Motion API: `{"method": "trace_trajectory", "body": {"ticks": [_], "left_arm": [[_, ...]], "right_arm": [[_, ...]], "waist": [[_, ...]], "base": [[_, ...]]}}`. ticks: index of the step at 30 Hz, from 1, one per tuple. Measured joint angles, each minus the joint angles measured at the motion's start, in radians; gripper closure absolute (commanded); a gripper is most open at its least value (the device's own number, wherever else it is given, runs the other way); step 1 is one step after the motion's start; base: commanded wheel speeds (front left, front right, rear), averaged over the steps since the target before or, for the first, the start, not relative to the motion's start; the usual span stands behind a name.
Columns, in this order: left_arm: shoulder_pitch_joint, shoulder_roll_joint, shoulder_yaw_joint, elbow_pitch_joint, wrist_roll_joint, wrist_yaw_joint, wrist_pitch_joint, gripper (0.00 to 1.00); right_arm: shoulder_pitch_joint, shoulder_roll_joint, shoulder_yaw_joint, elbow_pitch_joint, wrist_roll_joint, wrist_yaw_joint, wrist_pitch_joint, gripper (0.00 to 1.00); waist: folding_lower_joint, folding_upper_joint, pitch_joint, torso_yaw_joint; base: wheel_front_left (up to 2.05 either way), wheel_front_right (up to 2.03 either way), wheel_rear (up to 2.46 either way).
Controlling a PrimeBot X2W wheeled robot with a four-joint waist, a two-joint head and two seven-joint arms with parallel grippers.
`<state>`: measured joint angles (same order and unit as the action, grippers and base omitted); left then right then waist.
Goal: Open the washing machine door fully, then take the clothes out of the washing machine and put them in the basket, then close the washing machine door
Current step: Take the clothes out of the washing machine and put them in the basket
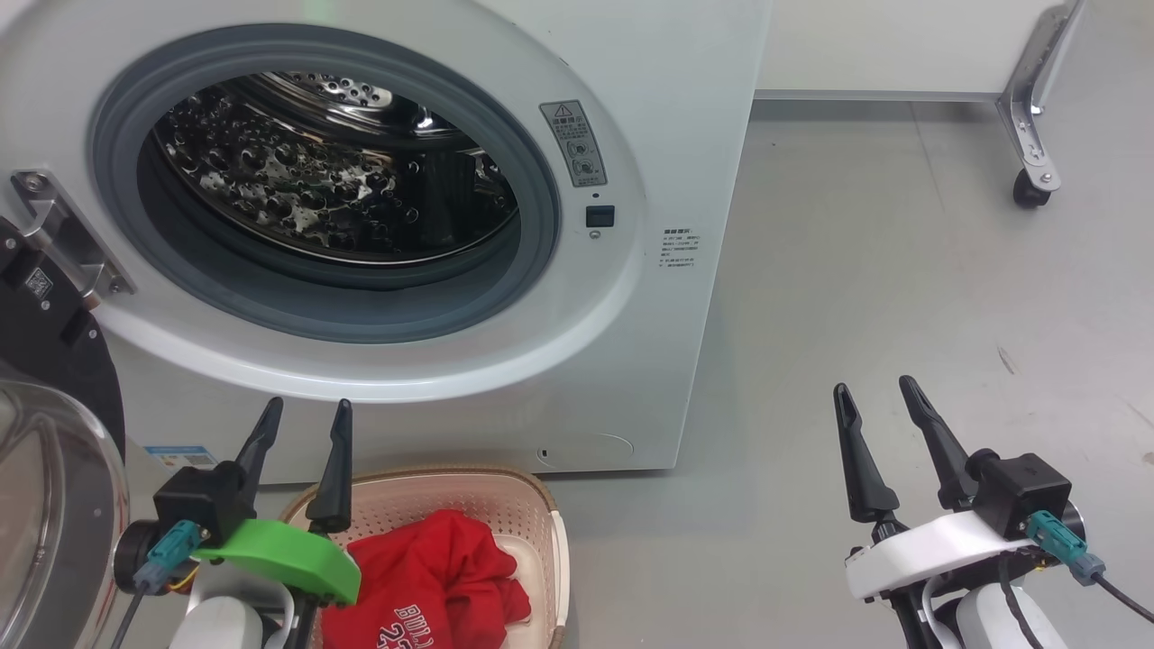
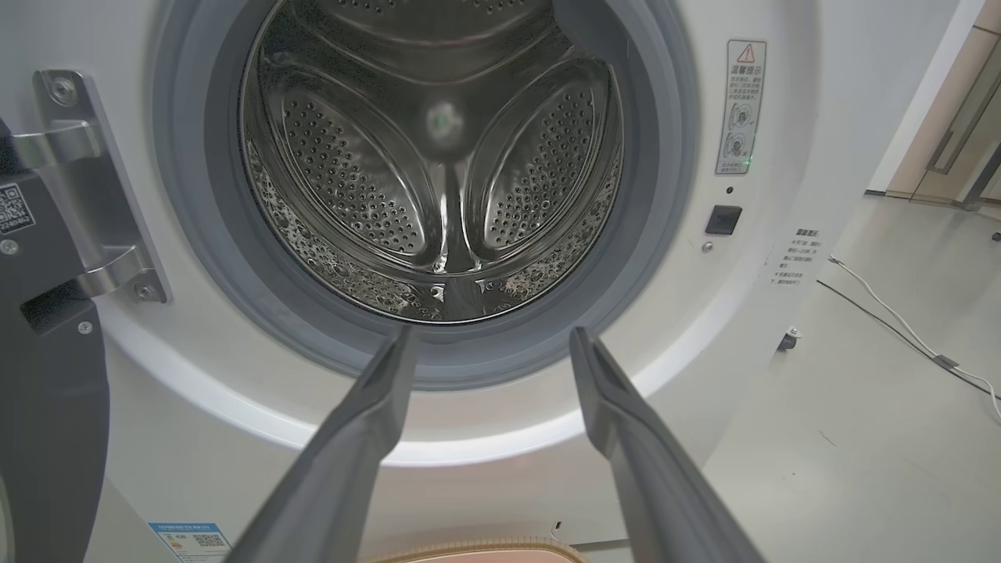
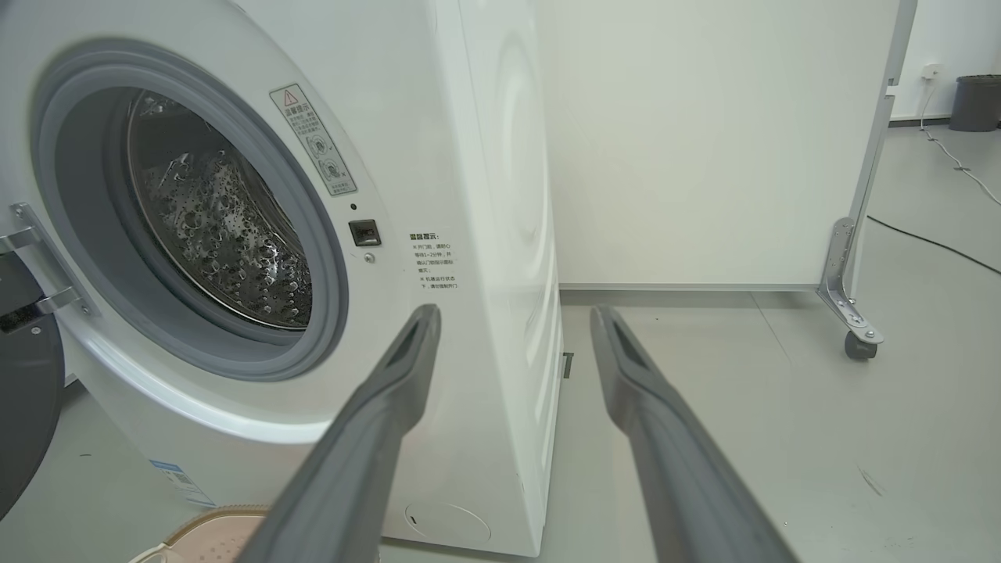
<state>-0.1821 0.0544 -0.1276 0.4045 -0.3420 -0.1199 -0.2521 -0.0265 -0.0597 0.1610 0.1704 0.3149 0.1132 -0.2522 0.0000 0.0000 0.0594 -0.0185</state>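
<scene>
Left fingers (image 1: pixel 335 469): spread apart and holding nothing. I have them raised over the far-left rim of the basket, and in the left wrist view (image 2: pixel 356 438) they point at the lower edge of the machine's opening.
Right fingers (image 1: pixel 855 451): also parted and empty. They sit above bare floor, well to the right of the machine, and in the right wrist view (image 3: pixel 379 422) they aim towards its front right corner.
Clothes (image 1: pixel 433 568): a red heap lying in the basket, just right of my left fingers, with white lettering showing near the bottom of the head view.
Basket (image 1: pixel 469 475): cream with a brown rim, on the floor close against the machine's front.
Washing machine door (image 1: pixel 54 469): swung open to the left on its metal hinge (image 1: pixel 68 234). Its black ring and clear glass bowl sit at the left edge of the head view.
Washing machine (image 1: pixel 685 135): white, with a grey gasket (image 1: pixel 532 225) around the open mouth.
Drum (image 1: pixel 334 180): bare perforated steel across the back and bottom.
Floor (image 1: pixel 902 270): grey, with a wheeled metal frame (image 1: pixel 1032 117) far right.
</scene>
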Motion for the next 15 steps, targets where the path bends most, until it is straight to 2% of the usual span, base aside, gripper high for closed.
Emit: {"method": "trace_trajectory", "body": {"ticks": [15], "left_arm": [[0.065,-0.003,-0.004,-0.069,-0.001,0.0,0.0,0.0]], "right_arm": [[0.015,0.0,0.0,-0.004,0.0,0.0,0.0,0.0]], "waist": [[0.0,0.0,0.003,-0.008]], "base": [[0.0,0.0,0.0]]}}
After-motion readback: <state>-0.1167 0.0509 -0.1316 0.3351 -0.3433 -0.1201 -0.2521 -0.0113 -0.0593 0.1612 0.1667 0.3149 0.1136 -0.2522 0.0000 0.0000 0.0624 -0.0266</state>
